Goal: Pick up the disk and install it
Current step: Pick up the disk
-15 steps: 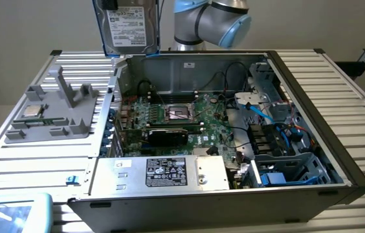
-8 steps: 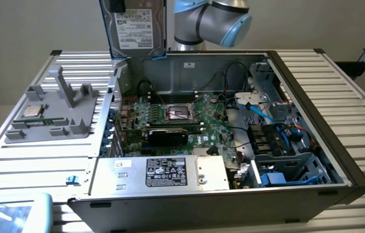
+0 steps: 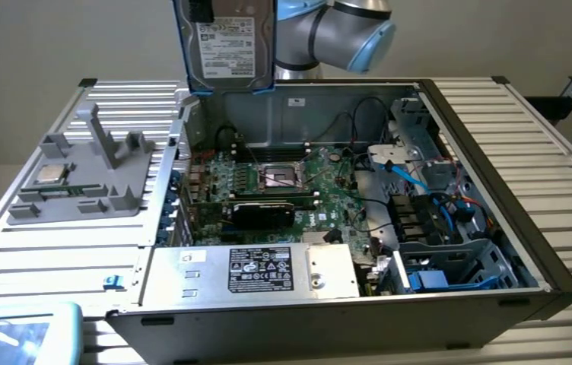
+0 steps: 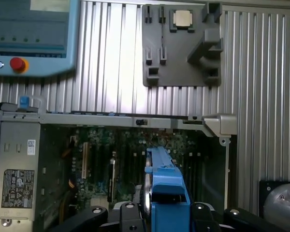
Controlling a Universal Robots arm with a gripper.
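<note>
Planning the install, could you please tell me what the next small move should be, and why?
Probably carry the disk toward the drive cage at the exterior view's right: the gripper holds it upright, high over the opposite side of the case.

Soft overhead light is spreading evenly over the ribbed table (image 3: 529,129); slats toward the exterior view's left are glaring pale. The open case (image 3: 297,103) is shading its own interior, motherboard (image 3: 339,204) sitting dim. From my wrist, the table is washing whitish while the disk (image 4: 166,193) is glowing saturated blue.
</note>
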